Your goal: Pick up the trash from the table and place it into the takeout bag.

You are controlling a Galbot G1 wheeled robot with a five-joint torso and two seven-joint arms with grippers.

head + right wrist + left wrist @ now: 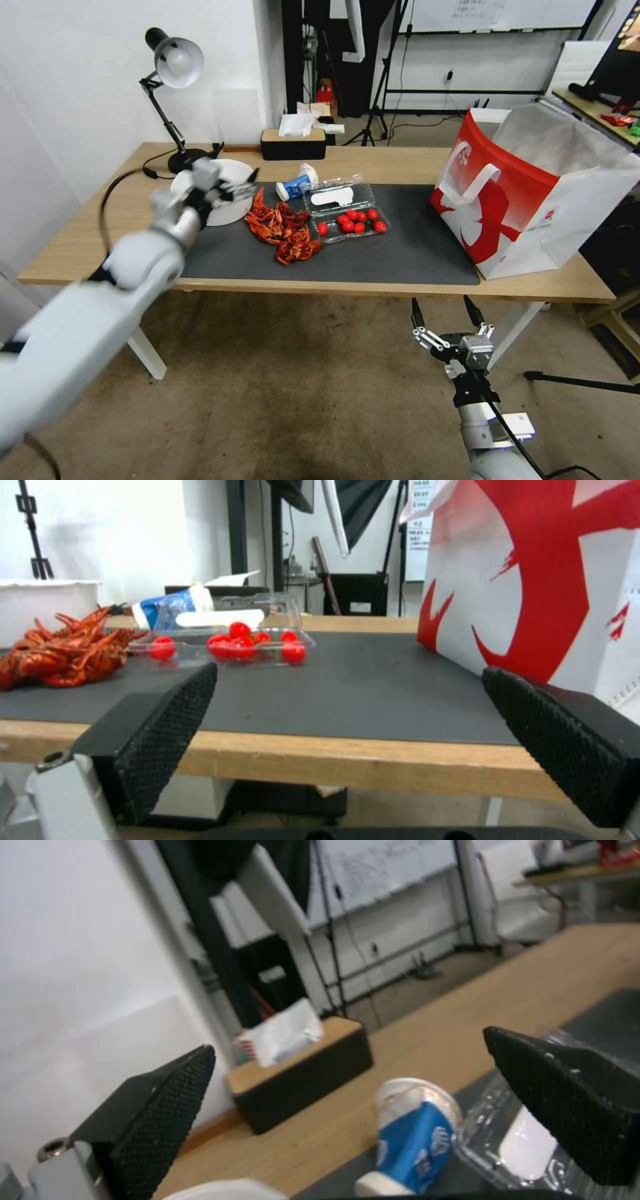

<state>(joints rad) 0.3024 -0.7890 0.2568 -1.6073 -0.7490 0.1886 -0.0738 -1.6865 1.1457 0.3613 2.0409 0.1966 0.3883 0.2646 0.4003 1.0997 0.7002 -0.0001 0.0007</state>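
The trash lies on the table's [400,160] dark mat [407,250]: a pile of red crayfish shells [283,230], a blue-white paper cup [297,187] on its side, and a clear plastic box [345,210] with red cherry tomatoes. A white bowl [225,200] stands at the mat's left end. My left gripper [248,185] hovers open over that bowl, short of the cup [413,1140] and the clear box [527,1135]. The red-and-white takeout bag [527,193] stands open at the table's right end. My right gripper [447,313] hangs open slightly higher than the tabletop, by the table's front edge, facing the bag [533,580].
A black desk lamp [175,67] and its cable stand at the back left. A dark tissue box [293,143] sits at the back edge. Tripod legs and another desk lie behind, and floor stretches in front of the table.
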